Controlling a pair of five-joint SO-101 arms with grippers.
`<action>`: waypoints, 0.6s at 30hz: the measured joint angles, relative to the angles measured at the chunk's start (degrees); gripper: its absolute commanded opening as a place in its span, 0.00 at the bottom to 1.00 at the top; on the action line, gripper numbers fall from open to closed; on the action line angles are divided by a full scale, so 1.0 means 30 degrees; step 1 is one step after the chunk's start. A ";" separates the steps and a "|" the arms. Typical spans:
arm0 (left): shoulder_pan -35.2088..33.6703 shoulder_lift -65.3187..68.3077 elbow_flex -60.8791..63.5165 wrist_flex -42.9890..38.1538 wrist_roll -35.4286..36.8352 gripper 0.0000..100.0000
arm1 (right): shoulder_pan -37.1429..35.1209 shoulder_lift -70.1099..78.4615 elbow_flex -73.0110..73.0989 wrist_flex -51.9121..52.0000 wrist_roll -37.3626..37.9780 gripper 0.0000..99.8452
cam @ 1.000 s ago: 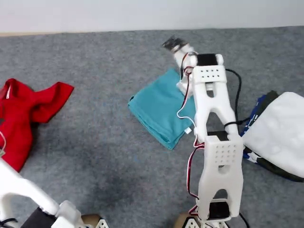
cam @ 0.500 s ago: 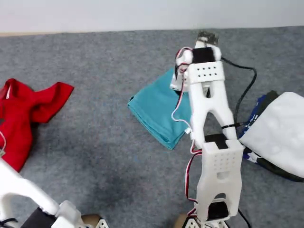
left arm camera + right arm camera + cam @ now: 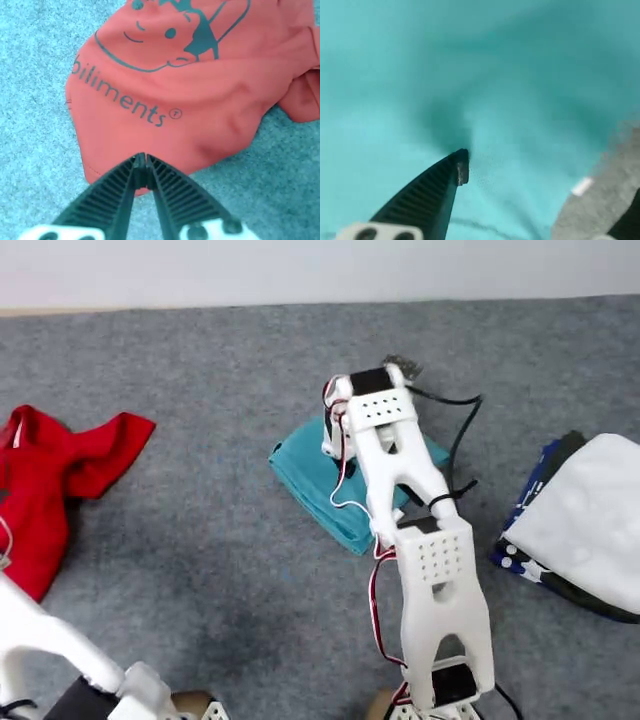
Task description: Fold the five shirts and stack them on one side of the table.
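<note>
A folded teal shirt [image 3: 320,475] lies at the table's middle. My right arm [image 3: 385,440] stretches over it from the near edge, hiding its far right part. My right gripper [image 3: 545,192] is open, one fingertip [image 3: 461,165] pressing into the teal cloth [image 3: 420,75]. A red shirt [image 3: 60,465] with a printed cartoon lies crumpled at the left. My left gripper [image 3: 145,162] is shut, its tips over the hem of that red shirt [image 3: 190,100]; nothing shows between the fingers. A white folded shirt [image 3: 590,515] tops a stack over dark and blue ones at the right edge.
Grey carpet-like cloth [image 3: 220,570] covers the table. My left arm's white base [image 3: 50,645] sits at the near left corner. A pale wall [image 3: 300,270] runs along the far edge. Open carpet lies between the red and teal shirts.
My right arm has swung left from the teal shirt's far right corner and now sits lower over the shirt. The left arm and the red shirt have not moved.
</note>
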 measured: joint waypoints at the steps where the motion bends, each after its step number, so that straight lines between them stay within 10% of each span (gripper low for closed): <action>1: 0.0000 0.0000 0.0000 0.0000 0.0000 0.01 | -0.0117 0.0381 0.0000 -0.0293 0.0000 0.47; 12: 0.0000 0.0000 0.0000 0.0000 0.0000 0.01 | 0.0147 0.2227 -0.0821 -0.1612 0.0000 0.00; 18: 0.0000 0.0000 0.0000 0.0000 0.0000 0.01 | 0.0850 0.1700 -0.0821 -0.0615 0.0938 0.01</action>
